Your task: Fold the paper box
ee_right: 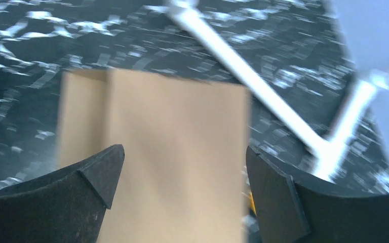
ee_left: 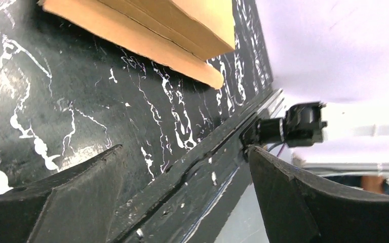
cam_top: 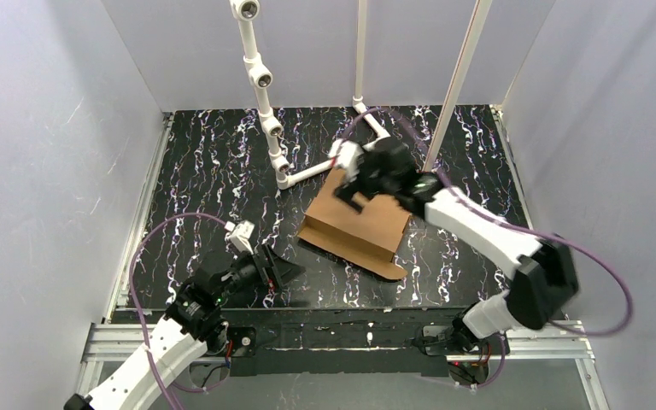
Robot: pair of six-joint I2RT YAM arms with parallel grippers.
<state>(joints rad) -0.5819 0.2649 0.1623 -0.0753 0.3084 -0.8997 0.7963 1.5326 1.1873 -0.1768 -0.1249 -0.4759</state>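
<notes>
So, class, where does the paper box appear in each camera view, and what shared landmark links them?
Top external: paper box right of centre.
Left wrist: along the top edge.
Right wrist: fills the lower middle.
Shared landmark: the black, white-veined tabletop beneath it in all three.

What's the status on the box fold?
Left gripper open, empty, clear of the paper box. Right gripper open above it, no grip. Near flap lying flat on the table. White pipe frame close behind far edge.
</notes>
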